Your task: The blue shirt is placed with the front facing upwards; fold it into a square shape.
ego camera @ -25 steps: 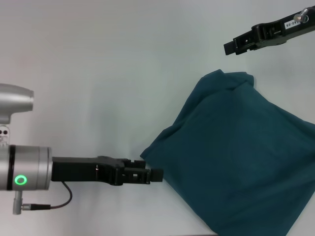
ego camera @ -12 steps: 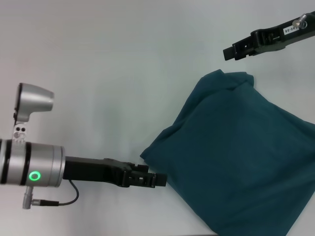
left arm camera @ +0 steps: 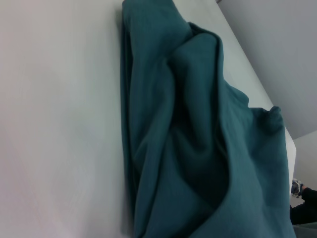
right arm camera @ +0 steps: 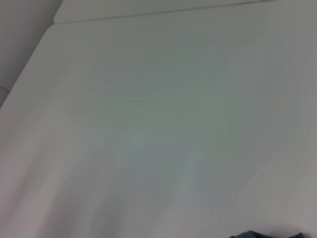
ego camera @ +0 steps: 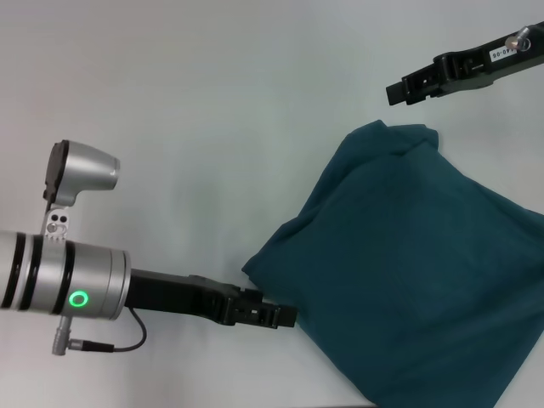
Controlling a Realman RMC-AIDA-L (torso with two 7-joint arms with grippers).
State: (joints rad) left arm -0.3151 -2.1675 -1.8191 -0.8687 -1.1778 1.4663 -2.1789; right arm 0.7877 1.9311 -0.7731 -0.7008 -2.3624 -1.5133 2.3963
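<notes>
While the blue shirt (ego camera: 408, 272) lies bunched in a rough diamond on the right of the white table (ego camera: 187, 127), the left gripper (ego camera: 285, 318) is held at its near-left edge — grip state cannot be told. The right gripper (ego camera: 393, 93) hovers above the far corner — grip unclear.

The only readable marking is a small white label (ego camera: 501, 54) on the right arm (ego camera: 476, 70), up beyond the far corner of the blue shirt (ego camera: 408, 272). It carries dark characters that look like "80-09", with the last part hidden by the metal fitting on the arm, so the reading is uncertain. The shirt itself shows no lettering on the cloth that faces up.
</notes>
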